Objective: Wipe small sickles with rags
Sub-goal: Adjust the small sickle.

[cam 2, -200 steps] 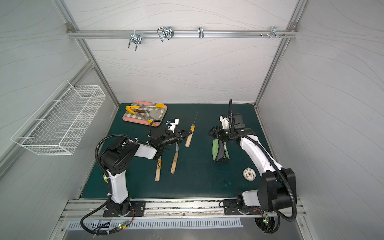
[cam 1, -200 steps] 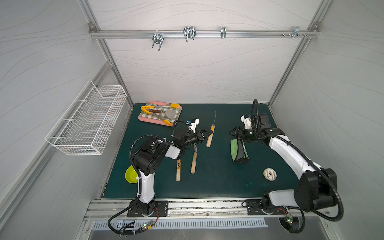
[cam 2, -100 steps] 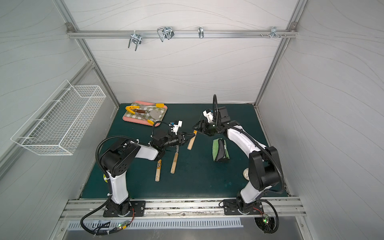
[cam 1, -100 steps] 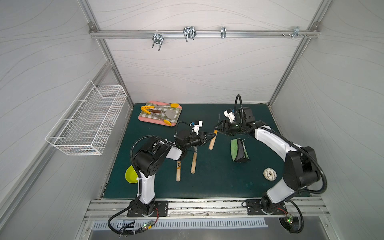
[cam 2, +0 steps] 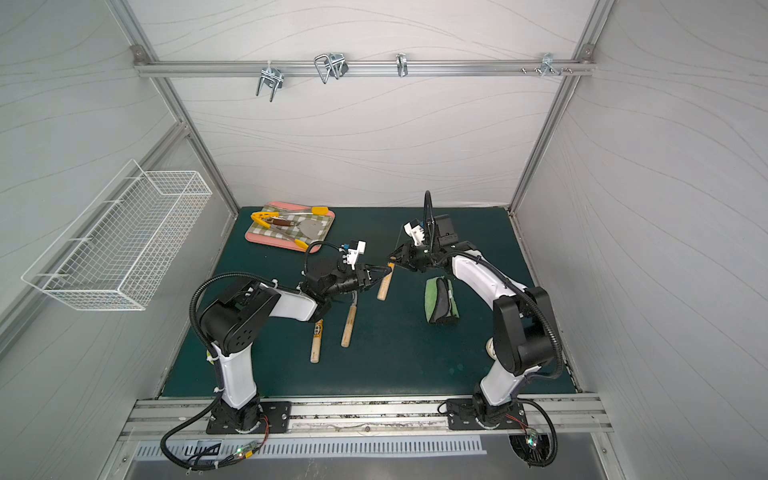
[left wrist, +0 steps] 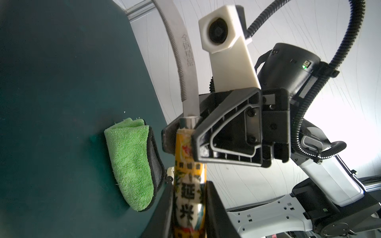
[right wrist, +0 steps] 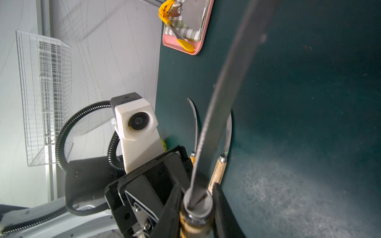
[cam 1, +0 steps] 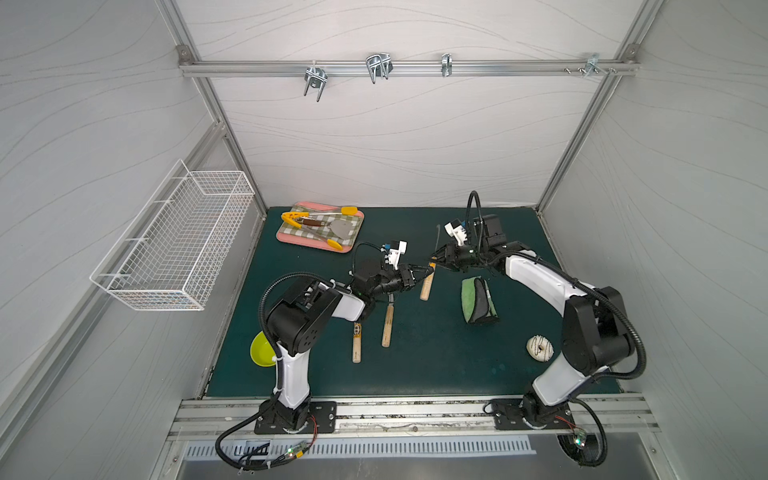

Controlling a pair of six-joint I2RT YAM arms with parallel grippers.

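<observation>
Two grips on one sickle (cam 1: 425, 286): clenching its labelled wooden handle with the left pincer (cam 1: 428, 271), and clenching the metal ring at the top of that handle with the right pincer (cam 1: 436, 261). Meeting tip to tip over the middle of the green counter (cam 1: 436, 365).

Showing the same up close from the left wrist: squeezing the yellow label between the sides of the left pincer (left wrist: 189, 206), and pinching just under the blade with the right pincer (left wrist: 181, 138). Holding the thin curved blade up off the counter, pointing toward the back wall.

Not touching the second sickle (cam 1: 387, 324) or the third sickle (cam 1: 356, 347), both lying flat side by side just to the left of the held one, handles toward the front.

Not touching the rag (cam 1: 478, 299) either, lying folded on the counter, green with a dark edge, just to the right of the held sickle and close under the right arm.

Sitting well apart at the back left: a pink tray (cam 1: 282, 237) with tongs (cam 1: 299, 218) in it.
</observation>
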